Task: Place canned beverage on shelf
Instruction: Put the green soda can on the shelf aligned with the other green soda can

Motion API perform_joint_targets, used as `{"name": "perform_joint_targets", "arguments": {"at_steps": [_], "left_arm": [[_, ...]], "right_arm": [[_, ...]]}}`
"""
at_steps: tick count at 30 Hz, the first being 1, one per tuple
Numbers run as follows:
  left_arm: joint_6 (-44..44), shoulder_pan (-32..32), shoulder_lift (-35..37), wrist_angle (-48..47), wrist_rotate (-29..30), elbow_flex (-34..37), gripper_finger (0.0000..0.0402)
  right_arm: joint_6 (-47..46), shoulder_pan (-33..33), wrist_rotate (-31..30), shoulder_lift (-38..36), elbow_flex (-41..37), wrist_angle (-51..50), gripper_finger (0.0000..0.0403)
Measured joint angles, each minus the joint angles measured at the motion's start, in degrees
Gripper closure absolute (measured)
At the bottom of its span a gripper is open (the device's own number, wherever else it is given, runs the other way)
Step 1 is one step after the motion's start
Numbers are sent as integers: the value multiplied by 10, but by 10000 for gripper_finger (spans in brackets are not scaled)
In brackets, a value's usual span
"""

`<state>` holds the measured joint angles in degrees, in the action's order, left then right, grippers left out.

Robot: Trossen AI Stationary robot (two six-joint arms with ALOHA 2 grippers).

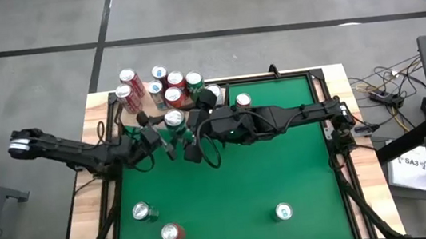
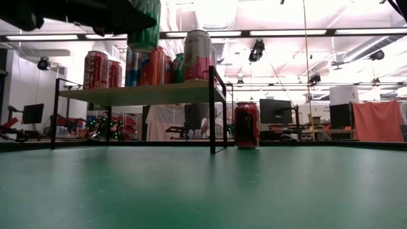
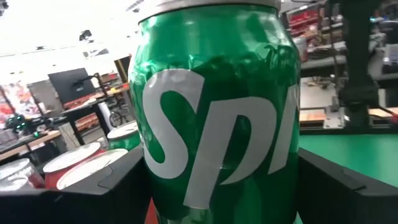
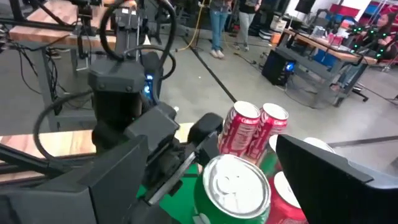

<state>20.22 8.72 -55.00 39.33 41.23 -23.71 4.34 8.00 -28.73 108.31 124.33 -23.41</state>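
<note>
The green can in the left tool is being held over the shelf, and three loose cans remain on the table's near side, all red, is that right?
Not quite: the high view shows only one of those three is red. The other two are green. The left tool does hold the green can by the shelf.

The green surface carries three cans near six o'clock; the shelf at eleven o'clock holds several cans.

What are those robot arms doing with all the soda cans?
The left gripper is holding a green can up in the air beside the shelf, which already has several cans on it. The right gripper is right next to that can with its fingers open, not holding anything. More cans wait on the green table.
</note>
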Motion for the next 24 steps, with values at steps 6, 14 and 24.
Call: {"name": "perform_joint_targets", "arguments": {"at_steps": [6,14,24], "left_arm": [[-15,-25,-55,88,0,20,114],[-30,-50,-137,161,1,28,114],[-32,-61,-213,238,2,29,114]], "right_arm": [[0,0,0,0,-3,-4,66],[2,0,0,0,-4,-4,67],[3,0,1,0,-4,-5,67]]}}
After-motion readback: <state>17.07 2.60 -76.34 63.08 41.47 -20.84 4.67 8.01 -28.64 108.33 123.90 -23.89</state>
